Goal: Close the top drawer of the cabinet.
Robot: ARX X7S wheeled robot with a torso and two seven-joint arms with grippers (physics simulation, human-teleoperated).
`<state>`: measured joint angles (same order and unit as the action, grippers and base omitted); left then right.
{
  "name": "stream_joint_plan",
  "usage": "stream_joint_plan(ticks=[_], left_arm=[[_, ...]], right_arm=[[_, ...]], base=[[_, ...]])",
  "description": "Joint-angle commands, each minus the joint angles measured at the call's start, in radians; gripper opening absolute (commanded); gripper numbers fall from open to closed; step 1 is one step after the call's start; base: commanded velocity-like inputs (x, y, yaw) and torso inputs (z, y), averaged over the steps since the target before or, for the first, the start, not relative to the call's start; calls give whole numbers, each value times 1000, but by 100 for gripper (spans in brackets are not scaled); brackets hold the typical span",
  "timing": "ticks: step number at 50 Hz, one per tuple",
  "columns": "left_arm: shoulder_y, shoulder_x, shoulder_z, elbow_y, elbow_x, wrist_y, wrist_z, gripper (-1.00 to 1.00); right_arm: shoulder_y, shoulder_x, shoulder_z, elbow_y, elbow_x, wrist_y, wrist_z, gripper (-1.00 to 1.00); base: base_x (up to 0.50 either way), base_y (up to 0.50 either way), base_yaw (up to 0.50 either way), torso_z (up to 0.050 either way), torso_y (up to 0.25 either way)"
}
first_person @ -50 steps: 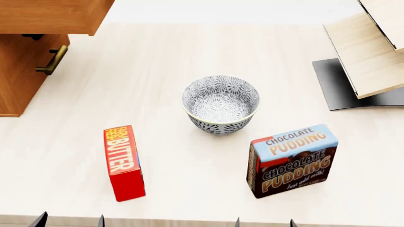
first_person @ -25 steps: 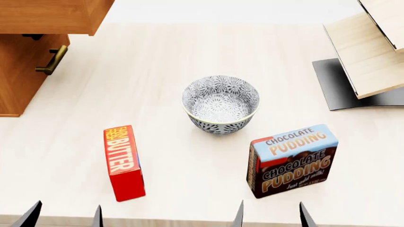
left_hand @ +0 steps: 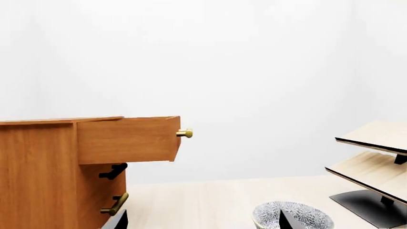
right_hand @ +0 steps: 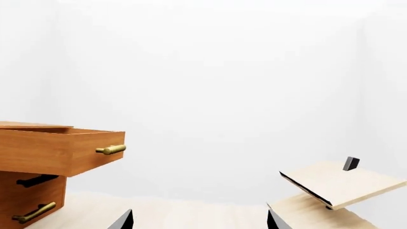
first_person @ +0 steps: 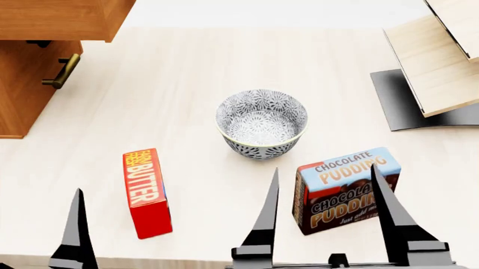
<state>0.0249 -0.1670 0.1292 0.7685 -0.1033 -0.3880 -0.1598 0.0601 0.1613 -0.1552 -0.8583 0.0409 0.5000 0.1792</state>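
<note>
The drawer (first_person: 64,19) juts open from the cabinet (first_person: 26,84) at 10 o'clock, far from both spread hands, right (first_person: 323,216) and left (first_person: 75,235), so a careless reach risks toppling the butter (first_person: 146,192) or bowl (first_person: 262,123).

We see the cabinet (left_hand: 38,176) and the top drawer (left_hand: 127,140) in smooth orange-brown wood with a fine, matt grain; the drawer handle (left_hand: 184,133) looks like satin brass metal. The table (first_person: 187,73) is pale, matt light wood. The bowl (first_person: 261,124) appears as glazed ceramic with a blue-white pattern. The butter box (first_person: 146,192) and pudding box (first_person: 346,189) look like printed cardboard. The slanted shelf (first_person: 434,67) is pale wood on a matt black base (first_person: 396,95).
</note>
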Motion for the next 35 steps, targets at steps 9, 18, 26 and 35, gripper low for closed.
stream_joint_plan(ticks=[9,18,26,35], left_arm=[[-15,-28,3,149,-10,-93,-32,100],[-16,-40,2,150,-22,-92,-46,100],[-23,-49,7,165,-30,-104,-59,100],[-25,-59,12,162,-37,-101,-70,100]], right_arm=[[48,21,-30,-163,-1,130,20,100],[73,24,-56,-169,-22,171,44,100],[73,29,-48,-176,-6,181,49,100],[74,35,-45,-179,14,180,53,100]], base=[[0,0,0,0,0],[0,0,0,0,0],[0,0,0,0,0],[1,0,0,0,0]])
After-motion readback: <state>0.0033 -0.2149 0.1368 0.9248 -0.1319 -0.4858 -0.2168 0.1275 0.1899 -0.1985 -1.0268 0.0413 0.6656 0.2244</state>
